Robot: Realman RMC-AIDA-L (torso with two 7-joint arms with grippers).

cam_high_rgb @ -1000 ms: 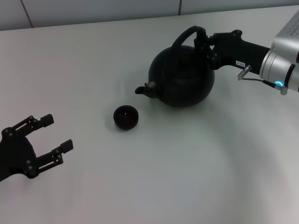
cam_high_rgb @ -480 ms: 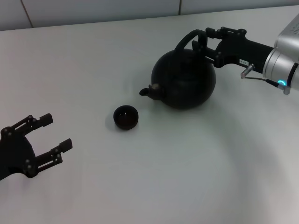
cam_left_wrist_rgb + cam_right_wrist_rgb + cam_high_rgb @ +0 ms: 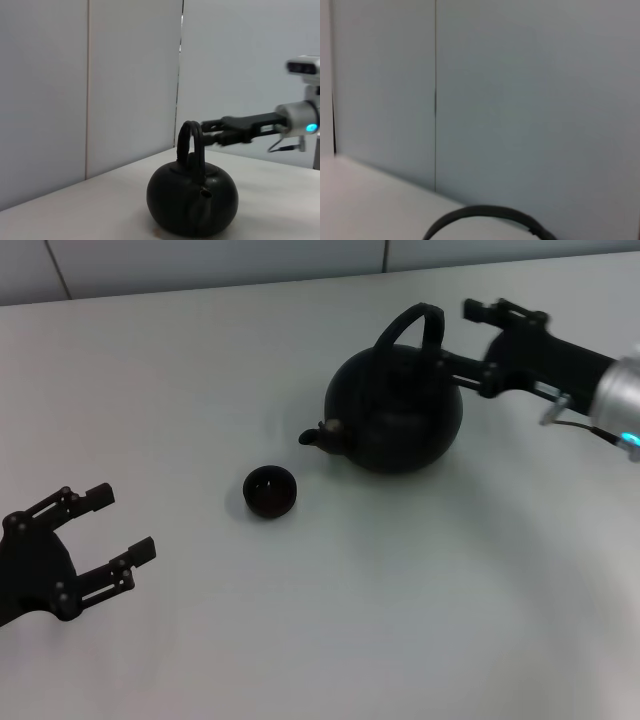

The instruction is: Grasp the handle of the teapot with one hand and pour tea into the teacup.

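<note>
No readable writing shows. The squat matte-black teapot (image 3: 393, 418) sits upright on the white tabletop (image 3: 330, 620). The right tool (image 3: 452, 337), spread open, has backed off its arched black handle (image 3: 408, 322) since earlier. The tiny black teacup (image 3: 270, 490) lies in front of the spout. The left tool (image 3: 117, 531) is wide, idle.

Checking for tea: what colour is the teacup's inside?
Dark reddish-brown inside the black teacup, seen best from the head view.

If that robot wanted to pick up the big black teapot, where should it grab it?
Probably the thick arched handle over the round matte black teapot, reached from the far right, where the right gripper is. The hoop stands upright and clear of the body.
</note>
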